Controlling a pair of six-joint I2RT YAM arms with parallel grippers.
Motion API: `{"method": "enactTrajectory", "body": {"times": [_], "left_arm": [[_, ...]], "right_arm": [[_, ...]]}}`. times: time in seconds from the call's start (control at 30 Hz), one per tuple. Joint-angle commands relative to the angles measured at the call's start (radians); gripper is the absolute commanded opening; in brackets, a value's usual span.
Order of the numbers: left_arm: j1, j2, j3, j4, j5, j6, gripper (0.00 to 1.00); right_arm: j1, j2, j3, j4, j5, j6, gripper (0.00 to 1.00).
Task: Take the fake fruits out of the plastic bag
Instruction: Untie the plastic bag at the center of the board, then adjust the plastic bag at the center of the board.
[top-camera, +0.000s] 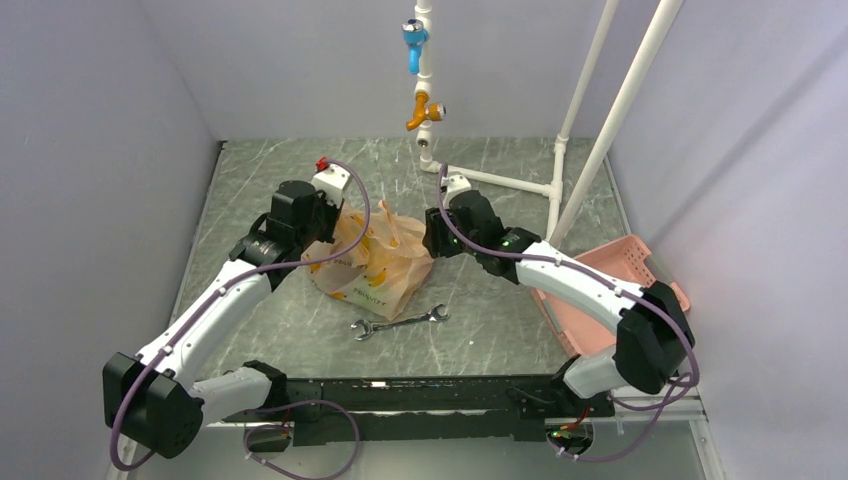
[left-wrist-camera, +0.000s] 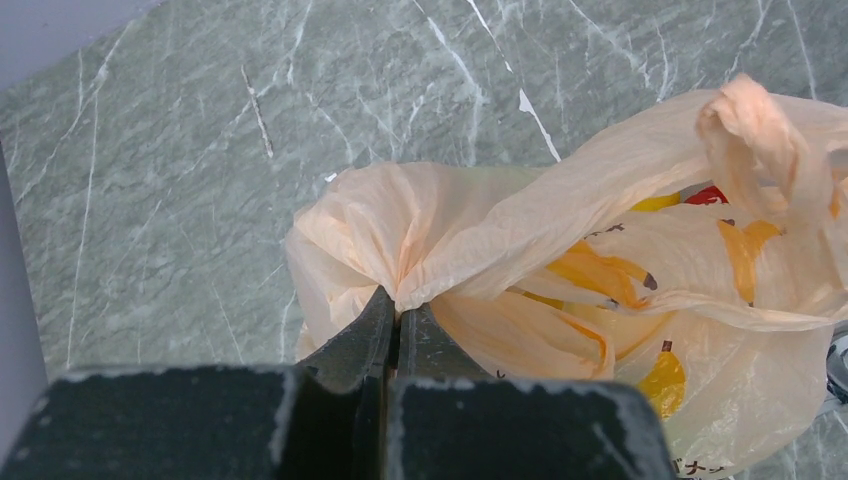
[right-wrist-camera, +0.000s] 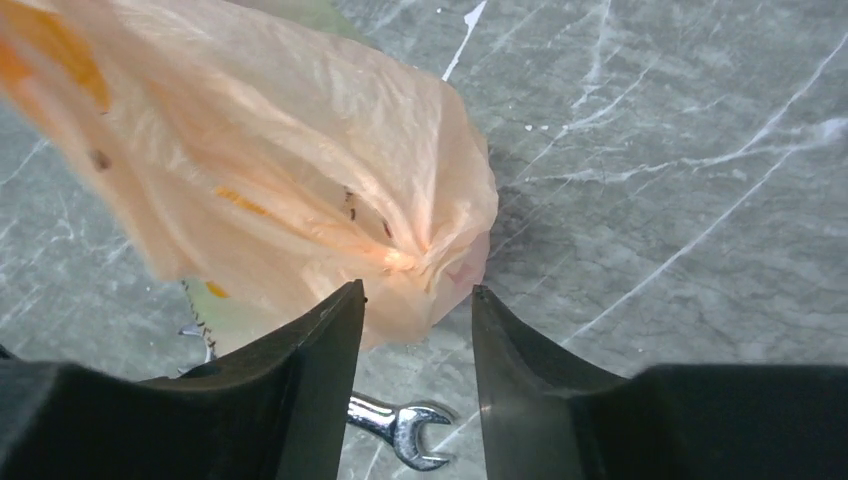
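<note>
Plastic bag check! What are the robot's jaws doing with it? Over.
Left jaws shut on plastic bag rim. Right jaws open, bag corner between them. No fake fruits out yet. Wrench beside bag, apart.

Translucent peach-orange plastic bag (top-camera: 375, 262), yellow-orange printed spots, crumpled, lying bunched on the table (top-camera: 480, 300).

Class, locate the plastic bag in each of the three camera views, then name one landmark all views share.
Top external: plastic bag mid-table, just beyond the wrench.
Left wrist: fills the right half; the shut left gripper pinches a fold.
Right wrist: upper left, its bunched end just ahead of the open right gripper.
Shared landmark: the grey-green marbled table top.
</note>
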Motion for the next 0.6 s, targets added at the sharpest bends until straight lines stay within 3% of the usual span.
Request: {"method": "enactTrajectory", "body": {"times": [0.0,0.07,0.2,0.33,0.57], "left_arm": [[0.006,0.003,0.008,0.021,0.022,-0.018,0.0],[0.006,0.005,0.01,0.021,0.034,-0.017,0.0],[0.009,0.011,0.019,0.016,0.054,-0.019,0.0],[0.01,0.01,0.019,0.011,0.063,-0.024,0.0],[0.009,-0.013,0.0,0.008,0.072,-0.035,0.0]], "right_arm": [[0.027,-0.096,0.135,-0.13,0.055,0.037,0.56],[0.047,-0.115,0.174,-0.166,0.065,0.08,0.67],[0.132,-0.106,0.203,-0.132,0.127,0.193,0.73],[0.18,0.0,0.259,-0.084,0.199,0.253,0.71],[0.204,0.143,0.356,-0.046,0.32,0.079,0.65]]}}
